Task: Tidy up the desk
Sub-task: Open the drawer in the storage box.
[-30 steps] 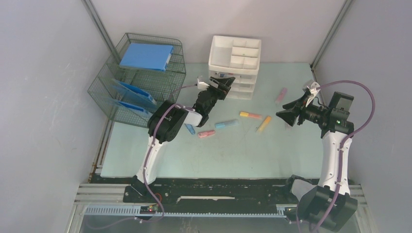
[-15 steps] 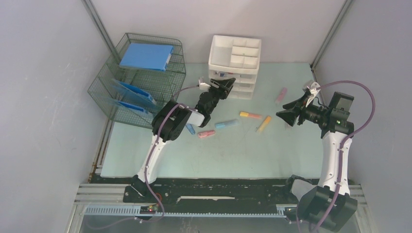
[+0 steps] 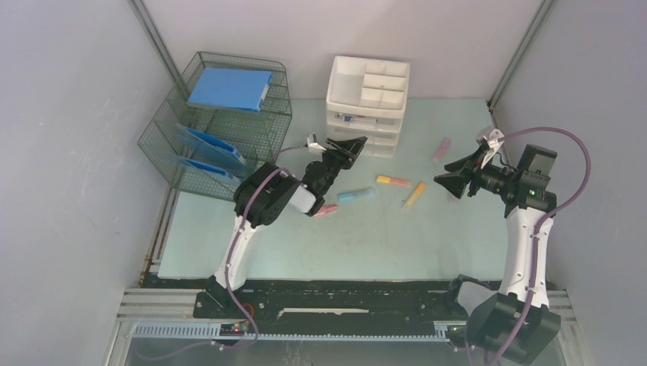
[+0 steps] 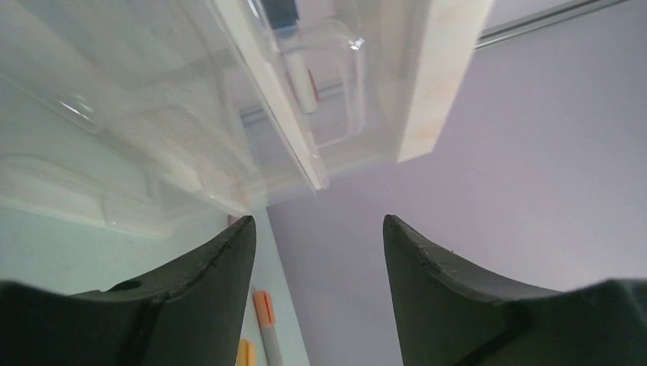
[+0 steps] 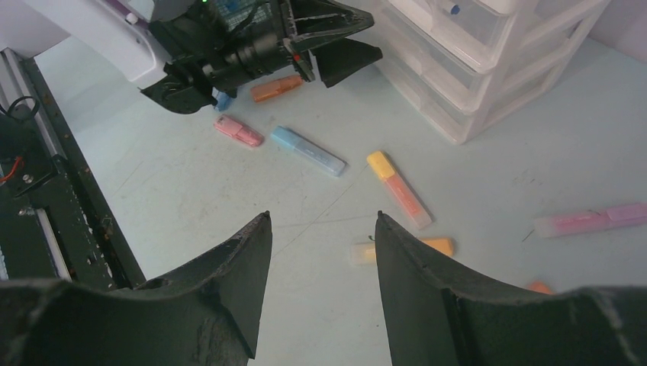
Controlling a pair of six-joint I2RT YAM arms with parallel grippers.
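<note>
The pale green desk (image 3: 366, 236) holds several scattered highlighters: pink (image 3: 326, 210), blue (image 3: 356, 195), orange-yellow (image 3: 393, 181), yellow (image 3: 414, 195) and a pink one (image 3: 441, 149) farther back. My left gripper (image 3: 351, 145) hovers just in front of the white drawer unit (image 3: 368, 103), open with nothing between its fingers. In the left wrist view that left gripper (image 4: 318, 223) faces the clear drawers (image 4: 290, 114). My right gripper (image 3: 446, 174) hangs open and empty above the right side. In the right wrist view the right gripper (image 5: 323, 217) looks down on the highlighters.
A wire mesh rack (image 3: 217, 122) with blue folders stands at the back left. The black front rail (image 3: 343, 301) runs along the near edge. Grey walls close in the left, back and right sides.
My left gripper has drawn back a little from the drawer unit, toward the near side, and its jaws have narrowed somewhat. The right arm has not moved.
</note>
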